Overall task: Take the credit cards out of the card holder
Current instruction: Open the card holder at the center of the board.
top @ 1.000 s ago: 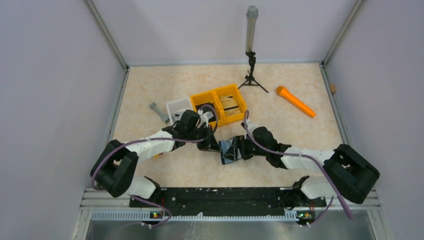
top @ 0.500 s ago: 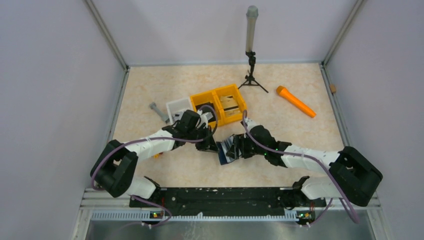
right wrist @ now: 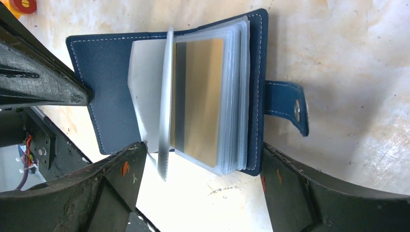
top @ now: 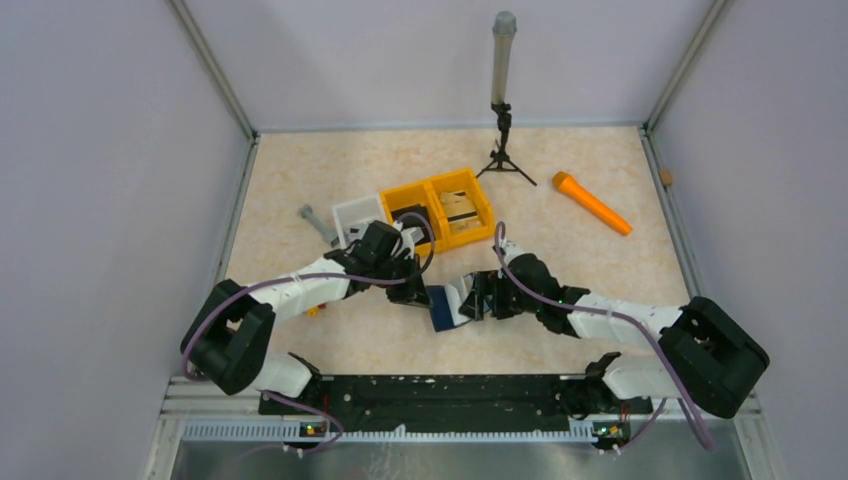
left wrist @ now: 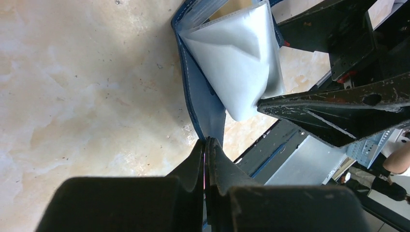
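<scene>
Now | left pincer [left wrist: 207, 141] clamped on card holder [left wrist: 199, 92] | right pincer [right wrist: 200, 157] wide, straddling it

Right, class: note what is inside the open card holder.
Inside the card holder sits a stack of clear plastic sleeves; the front one shows a tan-gold card with a dark stripe. The sleeves behind are covered, so further cards cannot be seen.

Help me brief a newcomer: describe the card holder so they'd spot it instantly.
Start at the yellow two-compartment bin mid-table. Just below it in the overhead view, between the left gripper and the right gripper, is the card holder. It's the only navy-blue thing there: an open wallet with clear plastic sleeves, a gold-toned card and a snap tab.
</scene>
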Robot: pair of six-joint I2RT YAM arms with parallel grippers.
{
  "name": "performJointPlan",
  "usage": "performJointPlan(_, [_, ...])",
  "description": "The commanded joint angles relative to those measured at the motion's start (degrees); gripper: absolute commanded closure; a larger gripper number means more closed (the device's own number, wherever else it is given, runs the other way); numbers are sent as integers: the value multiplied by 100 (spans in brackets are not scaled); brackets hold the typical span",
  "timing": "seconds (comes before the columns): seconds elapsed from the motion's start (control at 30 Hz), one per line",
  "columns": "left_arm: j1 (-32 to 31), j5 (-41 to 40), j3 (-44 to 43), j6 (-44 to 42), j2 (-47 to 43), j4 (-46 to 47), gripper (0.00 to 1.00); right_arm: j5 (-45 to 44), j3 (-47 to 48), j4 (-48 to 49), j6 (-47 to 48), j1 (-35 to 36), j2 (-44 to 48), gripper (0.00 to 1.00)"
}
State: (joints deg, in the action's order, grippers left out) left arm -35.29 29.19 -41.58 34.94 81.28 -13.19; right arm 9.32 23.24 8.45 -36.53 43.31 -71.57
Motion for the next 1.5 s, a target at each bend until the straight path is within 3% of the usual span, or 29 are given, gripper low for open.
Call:
performJointPlan(0.0, [7,-126,-229,-204,82,-82,100,-274,217,-127,107,-33,28,11])
performJointPlan(0.27, [15,-263,-276,-329,175,-226,100,-903,544,-1100,515,-34,767,11])
performJointPlan(0.47, [10,-311,-281,-374,231,-223,100,-434,717,-1279,689,-24,1113,25])
performJointPlan(0.8, [15,-333,-333,-415,282,-226,100,242,919,-463,476,83,128,57])
performJointPlan(0.97, [7,-115,-239,-382,282,32,100,512,1121,-54,408,407,-410,52])
performJointPlan(1.13, [13,-89,-113,-229,202,233,77,734,1115,512,278,579,-654,47])
performJointPlan(1.27, [34,1,34,-81,123,465,66,781,1085,660,277,582,-771,48])
performJointPlan(1.37, [80,21,155,30,81,641,58,1175,893,1120,183,587,-799,38])
performJointPlan(1.47, [170,31,269,75,42,728,55,1491,738,1610,13,587,-866,38])
